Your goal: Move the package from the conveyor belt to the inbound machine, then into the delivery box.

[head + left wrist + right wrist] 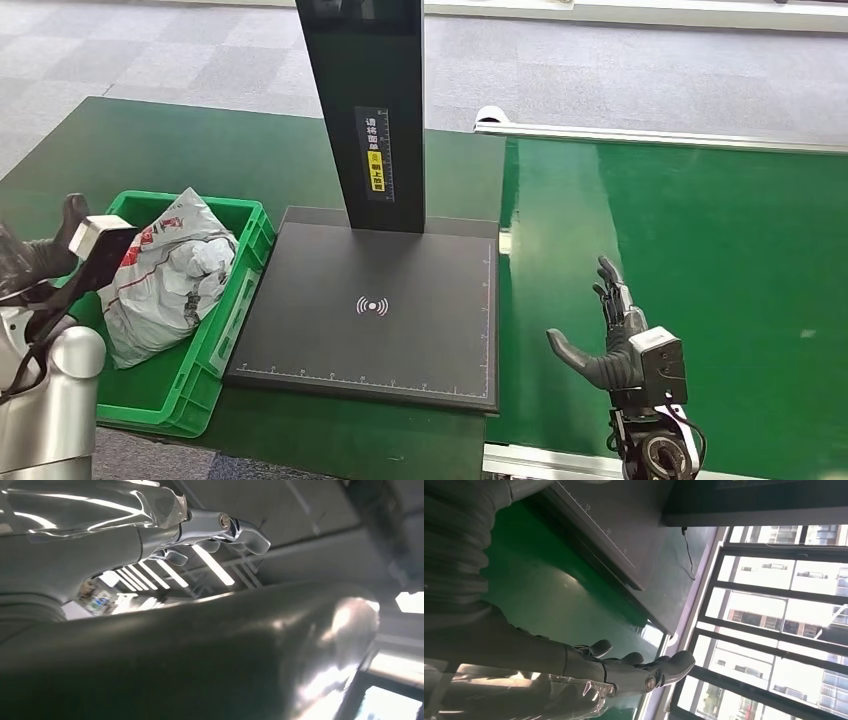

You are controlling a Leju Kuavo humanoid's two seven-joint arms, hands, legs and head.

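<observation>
I see the package [165,275] already in the delivery box [245,290] at the tabletop's left edge, beside my left robot hand [45,255]; right robot hand [610,335] spread, empty; left's fingers unclear.

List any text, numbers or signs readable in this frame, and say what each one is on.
Wireless-signal symbol, white: printed at the middle of the inbound machine's black scan plate.
Vertical label with Chinese characters, partly on yellow: on the machine's black column; too small to read.
Ruler ticks with numerals along the plate's edge: one may read "15", not certain.
Red and black print on the grey package in the green delivery box: illegible.
</observation>
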